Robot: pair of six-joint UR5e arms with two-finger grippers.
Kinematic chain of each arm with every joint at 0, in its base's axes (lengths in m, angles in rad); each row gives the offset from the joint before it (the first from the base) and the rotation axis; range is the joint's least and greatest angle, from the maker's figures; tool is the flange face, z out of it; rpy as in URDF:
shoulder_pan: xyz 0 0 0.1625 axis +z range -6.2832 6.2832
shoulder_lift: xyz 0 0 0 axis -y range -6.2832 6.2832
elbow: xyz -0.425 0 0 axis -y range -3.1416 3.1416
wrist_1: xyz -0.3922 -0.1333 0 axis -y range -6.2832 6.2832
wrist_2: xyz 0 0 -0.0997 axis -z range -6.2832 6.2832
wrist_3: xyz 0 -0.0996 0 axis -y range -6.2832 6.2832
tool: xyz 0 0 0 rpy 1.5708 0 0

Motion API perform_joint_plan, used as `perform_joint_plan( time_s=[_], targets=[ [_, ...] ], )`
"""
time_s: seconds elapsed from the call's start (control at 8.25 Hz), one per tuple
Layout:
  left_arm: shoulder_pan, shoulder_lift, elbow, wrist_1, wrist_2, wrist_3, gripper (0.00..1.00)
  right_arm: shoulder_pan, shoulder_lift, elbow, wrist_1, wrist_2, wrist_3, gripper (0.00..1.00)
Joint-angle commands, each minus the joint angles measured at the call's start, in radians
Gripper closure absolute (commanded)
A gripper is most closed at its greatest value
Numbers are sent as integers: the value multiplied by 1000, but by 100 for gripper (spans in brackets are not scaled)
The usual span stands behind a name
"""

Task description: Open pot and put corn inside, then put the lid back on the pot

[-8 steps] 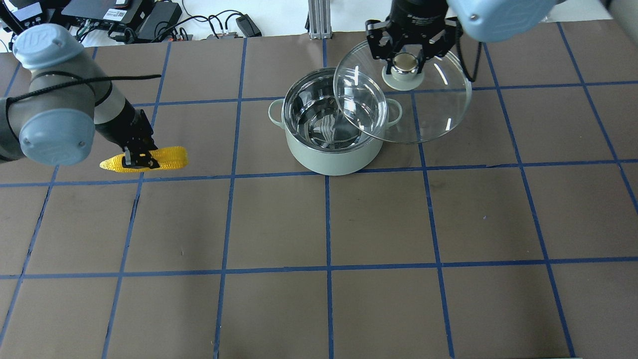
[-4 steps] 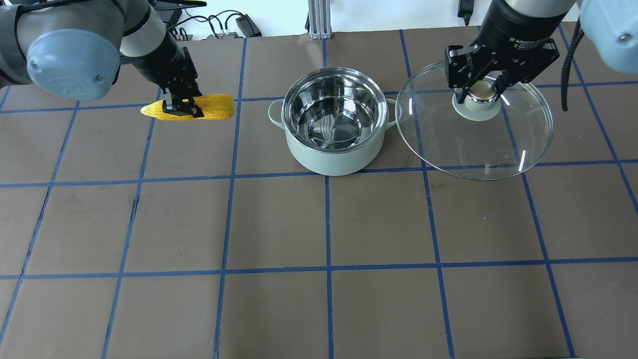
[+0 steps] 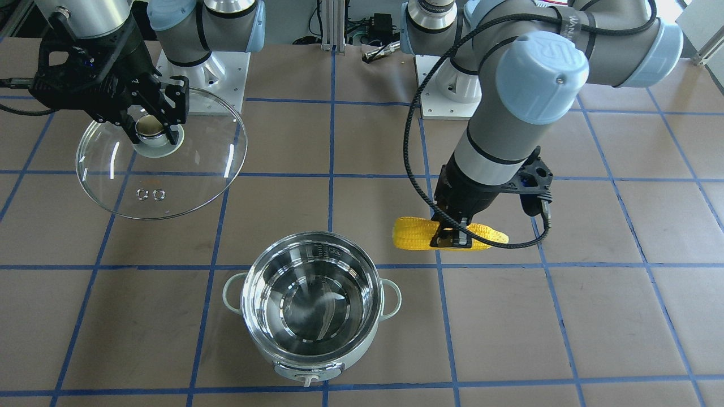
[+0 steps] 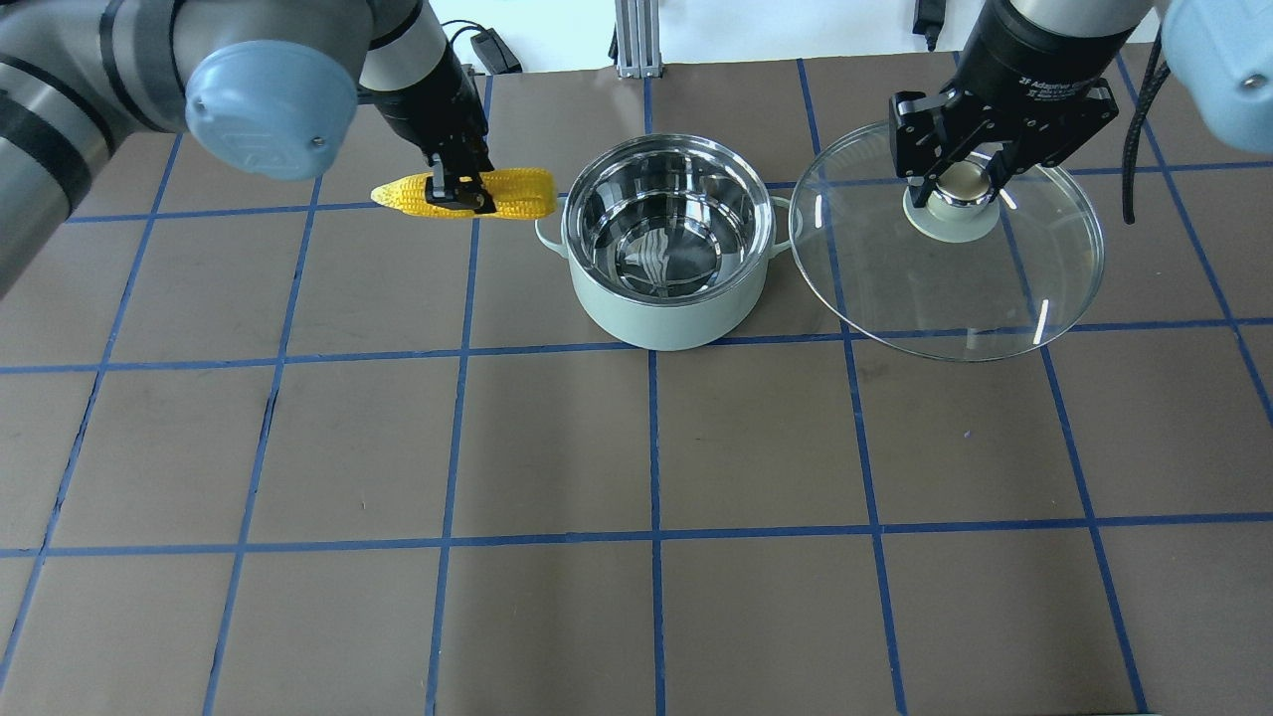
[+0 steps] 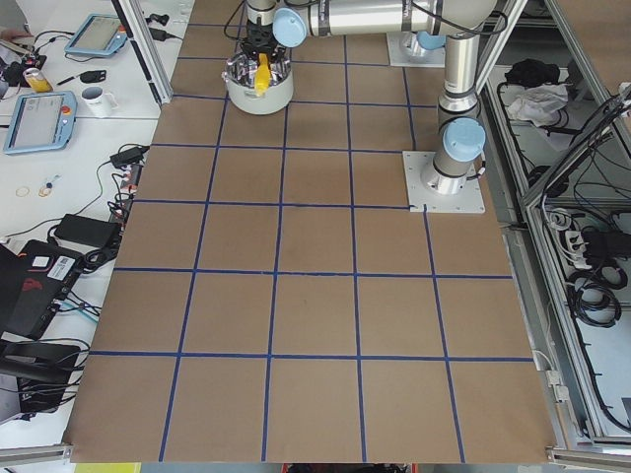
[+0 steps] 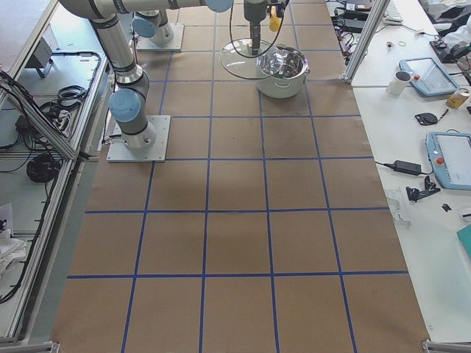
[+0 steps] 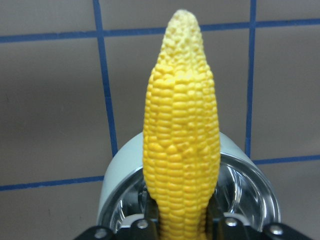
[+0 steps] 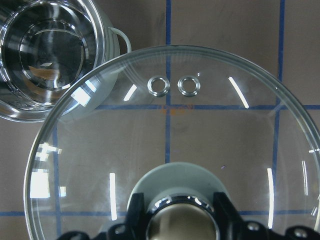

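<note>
While the pot (image 4: pixel 664 298) stands open near the operators' edge of the bench, about midway along it, you have both arms loaded. The pot's steel inside holds nothing, and its control knob (image 3: pixel 308 377) faces the operators' edge.

Your left gripper (image 4: pixel 459 196) is clamped across the middle of the corn (image 4: pixel 517 194). The cob is held level above the bench, its blunt end just at the pot's left handle and its tip pointing toward the bench's left end. In the left wrist view the pot's rim shows right under the cob.

Your right gripper (image 4: pixel 962 184) is closed on the knob (image 4: pixel 950 224) of the lid (image 4: pixel 955 288). The lid is off the pot, on the side toward the bench's right end, with its rim close by the pot's right handle. Two vent rings (image 3: pixel 150 194) sit on the lid's operator side.

White print on the right gripper's body begins "2F Adaptive"; the rest is too small to read. Fine level marks inside the pot wall (image 3: pixel 322 249) are likewise unreadable.
</note>
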Motion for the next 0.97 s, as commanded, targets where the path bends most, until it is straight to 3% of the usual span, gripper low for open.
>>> perform_joint_plan(
  time_s=[0.0,0.12,0.85],
  targets=[
    [-72,-110,39,135,-51,-103,100,0,0,0,-2,0,0,60],
    [-117,-157,70,235,-46,-139,100,0,0,0,-2,0,-2,60],
    [-145,-221,90,242,-45,-190,100,0,0,2,0,0,0,60]
  ],
)
